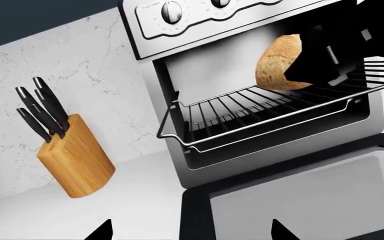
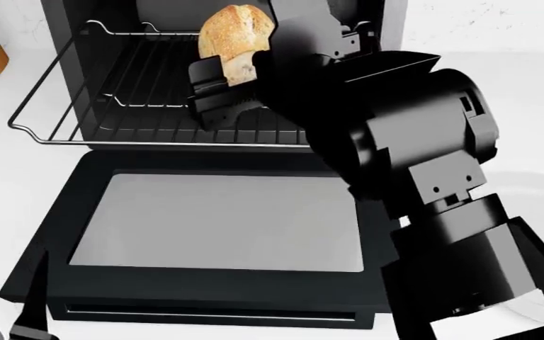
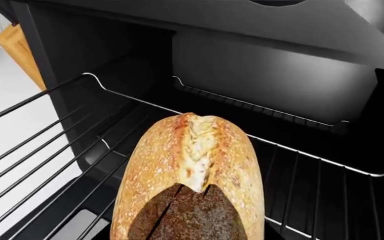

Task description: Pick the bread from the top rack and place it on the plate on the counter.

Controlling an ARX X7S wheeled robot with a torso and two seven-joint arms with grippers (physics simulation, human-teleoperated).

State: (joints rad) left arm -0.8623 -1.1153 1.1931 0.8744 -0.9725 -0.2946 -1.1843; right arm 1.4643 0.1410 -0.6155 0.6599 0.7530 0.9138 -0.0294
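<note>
Clearly the right gripper (image 2: 223, 88) was clamped on the bread (image 2: 235, 39), one finger pressed to the pale cut end while the other side hid behind the wrist. The loaf appeared lifted just clear of the rack (image 2: 111, 92), tilted with its crust end toward the oven's back wall; in the left wrist view the bread (image 1: 280, 62) hung above the bars with the dark gripper body covering its near end. That hold made sense as a grip on the short end, leaving the long body free to swing out through the opening.

The rack (image 1: 245, 112) stood pulled partway out of the oven (image 1: 259, 30), over the dropped door (image 2: 215, 227), presumably so the arm could reach in from above. The right arm covered part of the head view, and a pale curved edge beneath it may have been the plate, though I could not be sure. The counter (image 1: 132, 195) carried a knife block (image 1: 75, 155) off to the side, well apart. The left gripper's state could not be told; only dark tips showed at its camera's edge.
</note>
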